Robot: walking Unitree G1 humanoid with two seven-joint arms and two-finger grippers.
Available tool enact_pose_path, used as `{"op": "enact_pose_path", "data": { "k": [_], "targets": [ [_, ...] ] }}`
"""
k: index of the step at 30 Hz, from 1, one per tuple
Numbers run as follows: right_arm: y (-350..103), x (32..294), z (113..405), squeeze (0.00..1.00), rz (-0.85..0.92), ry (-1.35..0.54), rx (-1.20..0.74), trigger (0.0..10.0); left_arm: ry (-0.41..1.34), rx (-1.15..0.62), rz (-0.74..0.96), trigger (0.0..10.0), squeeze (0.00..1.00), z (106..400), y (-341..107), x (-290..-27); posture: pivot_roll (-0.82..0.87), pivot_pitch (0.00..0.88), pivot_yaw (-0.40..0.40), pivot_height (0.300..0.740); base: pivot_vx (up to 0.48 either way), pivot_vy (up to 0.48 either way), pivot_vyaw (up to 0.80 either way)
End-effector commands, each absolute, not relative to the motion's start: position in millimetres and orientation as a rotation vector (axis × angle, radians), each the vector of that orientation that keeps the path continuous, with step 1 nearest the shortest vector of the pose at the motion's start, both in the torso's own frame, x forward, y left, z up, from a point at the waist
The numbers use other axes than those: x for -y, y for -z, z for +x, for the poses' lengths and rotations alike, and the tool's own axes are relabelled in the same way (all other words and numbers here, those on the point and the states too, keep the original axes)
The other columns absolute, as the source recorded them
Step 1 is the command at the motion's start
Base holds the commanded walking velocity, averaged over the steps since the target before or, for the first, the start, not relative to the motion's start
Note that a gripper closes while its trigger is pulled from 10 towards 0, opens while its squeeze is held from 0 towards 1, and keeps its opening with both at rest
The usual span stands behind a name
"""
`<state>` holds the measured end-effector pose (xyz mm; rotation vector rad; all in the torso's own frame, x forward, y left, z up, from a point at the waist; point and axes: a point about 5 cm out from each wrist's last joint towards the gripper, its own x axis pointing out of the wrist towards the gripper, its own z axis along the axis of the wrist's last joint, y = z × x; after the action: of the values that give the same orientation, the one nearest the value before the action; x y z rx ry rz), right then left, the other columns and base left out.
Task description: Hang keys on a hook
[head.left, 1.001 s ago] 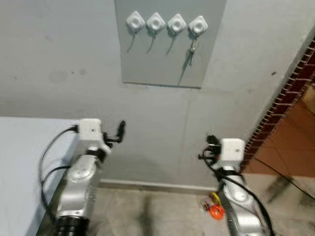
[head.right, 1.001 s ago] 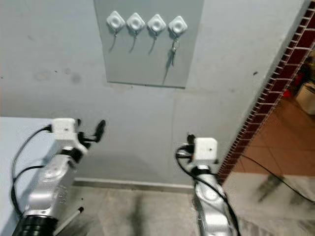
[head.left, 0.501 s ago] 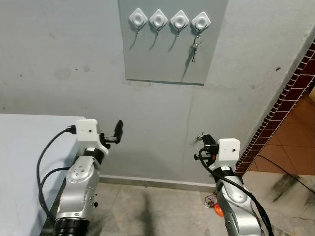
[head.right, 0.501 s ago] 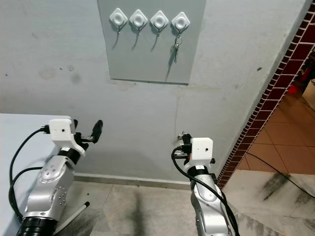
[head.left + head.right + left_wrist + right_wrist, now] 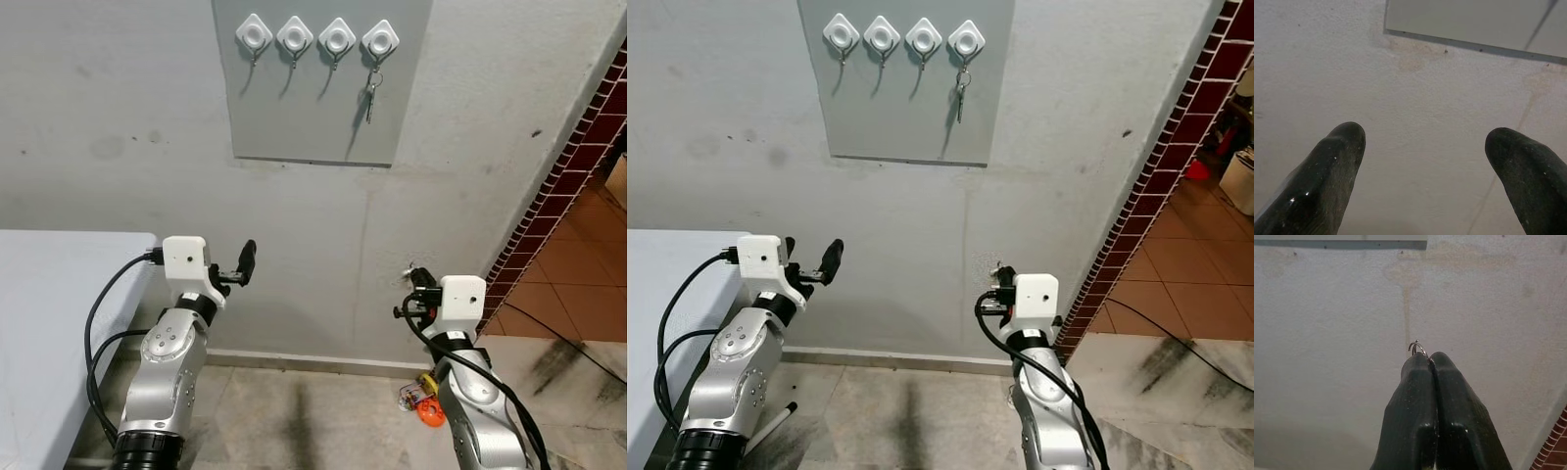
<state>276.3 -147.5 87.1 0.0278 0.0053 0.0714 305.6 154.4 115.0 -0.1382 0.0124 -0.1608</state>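
Key ring (image 5: 1418,348) pinched in right tool (image 5: 1431,361) tips, hooks (image 5: 315,35) above

Grey wall panel (image 5: 313,108) with four white hooks; keys (image 5: 370,92) on the rightmost hook (image 5: 380,39)

Left claw (image 5: 1422,161) gapes wide; right claw (image 5: 1430,360) is pinched together.

Wall panel (image 5: 318,108) above and ahead of both grippers. Four hooks (image 5: 315,35) in a row along its top; keys (image 5: 370,91) hang from the rightmost, up-left of right gripper (image 5: 416,279). Left gripper (image 5: 245,262) below panel's left edge; table (image 5: 49,294) to its left.
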Motion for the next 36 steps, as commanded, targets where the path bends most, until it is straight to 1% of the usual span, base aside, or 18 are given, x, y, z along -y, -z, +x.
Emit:
{"op": "enact_pose_path", "data": {
  "k": [1, 2, 6, 24, 30, 36],
  "targets": [
    [-91.1, 146.1, 277.5, 0.0, 0.028, -0.075, 0.007, 10.0, 0.15, -0.015, -0.124, 10.0, 0.0, 307.1, -116.2, -157.9, 0.02, 0.0, 0.023, 0.74, 0.0, 0.48, 0.0],
    [-91.3, 145.9, 277.5, 0.0, 0.028, -0.076, 0.007, 10.0, 0.147, -0.012, -0.122, 10.0, 0.0, 307.1, -116.4, -157.9, 0.02, 0.0, 0.023, 0.74, 0.0, 0.48, 0.0],
    [-91.2, 145.7, 277.3, 0.0, 0.028, -0.077, 0.006, 10.0, 0.146, -0.012, -0.088, 10.0, 0.0, 306.8, -116.3, -157.3, 0.02, 0.0, 0.023, 0.74, 0.0, 0.0, 0.0],
    [-92.9, 147.5, 276.9, 0.0, 0.032, -0.067, 0.011, 10.0, 0.161, -0.003, -0.059, 10.0, 0.0, 307.7, -118.7, -153.2, 0.02, 0.0, 0.025, 0.74, 0.0, 0.0, 0.0],
    [-94.0, 147.9, 275.8, 0.0, 0.036, -0.064, 0.016, 10.0, 0.19, 0.013, -0.067, 10.0, 0.0, 306.1, -120.4, -150.7, 0.01, 0.0, 0.029, 0.74, 0.0, 0.0, 0.0],
    [-93.8, 148.3, 273.5, 0.0, 0.043, -0.059, 0.017, 10.0, 0.195, 0.018, -0.063, 10.0, 0.0, 305.6, -122.8, -151.5, 0.01, 0.0, 0.032, 0.74, 0.306, 0.0, 0.0]
  ]
}}
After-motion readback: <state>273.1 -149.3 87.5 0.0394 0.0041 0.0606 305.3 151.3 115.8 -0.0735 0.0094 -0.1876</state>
